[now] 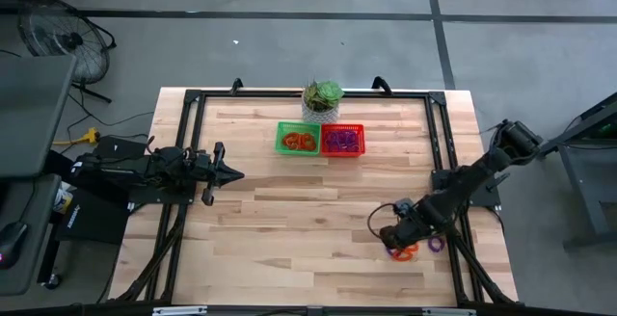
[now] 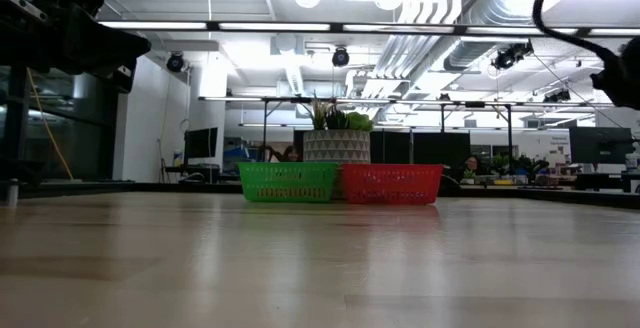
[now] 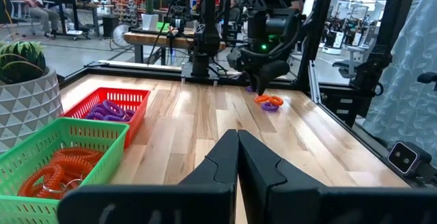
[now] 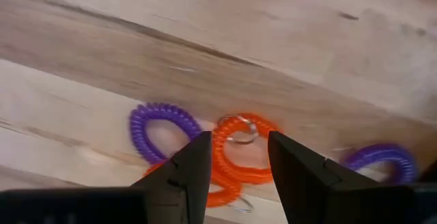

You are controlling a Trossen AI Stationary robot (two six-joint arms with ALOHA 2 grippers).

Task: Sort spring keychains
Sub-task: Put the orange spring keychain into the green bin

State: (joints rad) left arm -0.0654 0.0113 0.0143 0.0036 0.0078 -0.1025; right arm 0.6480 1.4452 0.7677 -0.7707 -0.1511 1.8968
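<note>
- Progress: the sorting is partly done. The green basket (image 1: 298, 139) at the far middle of the surface (image 1: 289, 220) holds orange spring keychains (image 3: 58, 171); the red basket (image 1: 343, 140), touching it on the right, holds purple spring keychains (image 3: 109, 110).
- Remaining: a small cluster of loose keychains (image 1: 413, 248) lies at the near right corner of the surface, well apart from the baskets. The right wrist view shows an orange coil (image 4: 239, 149) with a metal ring, a purple coil (image 4: 158, 130) touching it, and another purple coil (image 4: 382, 160) just beside.
- Right end effector (image 4: 235, 166): directly over the cluster, fingers spread apart on either side of the orange coil, not yet gripping it. Judged step: picking an orange coil for the green basket.
- Left end effector (image 1: 231, 173): fingers pressed together, holding nothing, waiting at the left side of the surface.
- Surroundings: a potted plant (image 1: 322, 101) stands just behind the baskets. A black frame (image 1: 439, 152) borders the surface. A fan (image 1: 53, 37) stands on the floor at the far left.
- Obstructions: the path from cluster to baskets looks clear. The touching coils may tangle, so more than one could lift together.
</note>
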